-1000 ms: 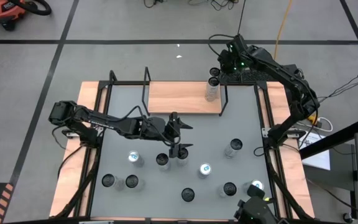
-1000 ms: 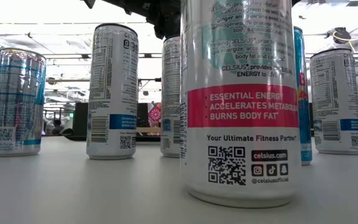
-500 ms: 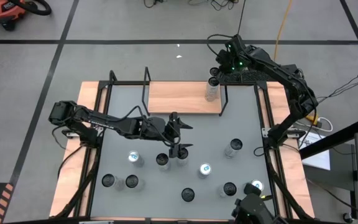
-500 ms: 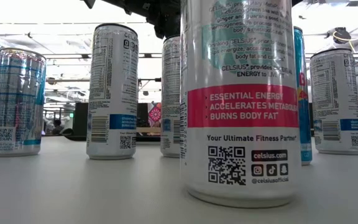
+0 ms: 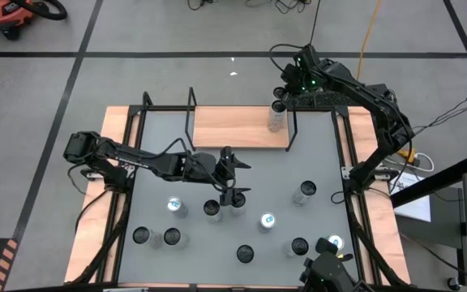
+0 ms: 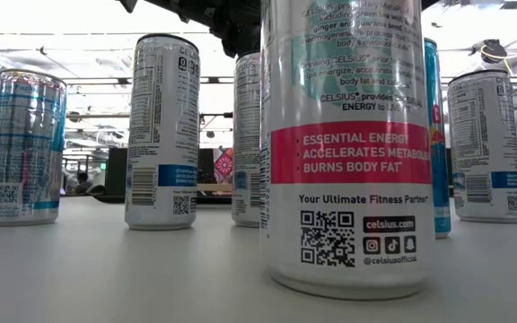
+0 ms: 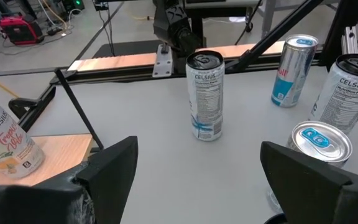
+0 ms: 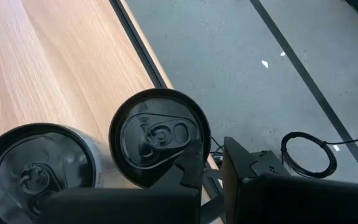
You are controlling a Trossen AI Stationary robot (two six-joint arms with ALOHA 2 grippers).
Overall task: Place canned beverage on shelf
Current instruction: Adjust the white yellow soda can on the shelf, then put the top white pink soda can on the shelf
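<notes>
1. The table point(image 5: 314, 158) carries the shelf point(image 5: 229, 127) along its far edge, at 12 o'clock from the table's middle; two cans already stand at the shelf's right end, a pale one point(image 5: 275, 118) on the board and a dark-topped one point(image 5: 279, 105) just behind it at the back edge.
2. The left pincer point(image 5: 235, 172) sits near the table's middle, released, jaws spread wide and holding nothing.
3. The nearest loose Celsius can point(image 5: 237, 197) stands upright, long axis vertical, just at 6 o'clock from that pincer, a small gap from a dark-topped neighbour point(image 5: 212, 210) at its 8 o'clock.
4. I judge the left arm the nearer one for the next pick.
5. The right pincer point(image 5: 286, 93) hangs clenched and empty above the shelf's right end, over the dark-topped can there.
</notes>
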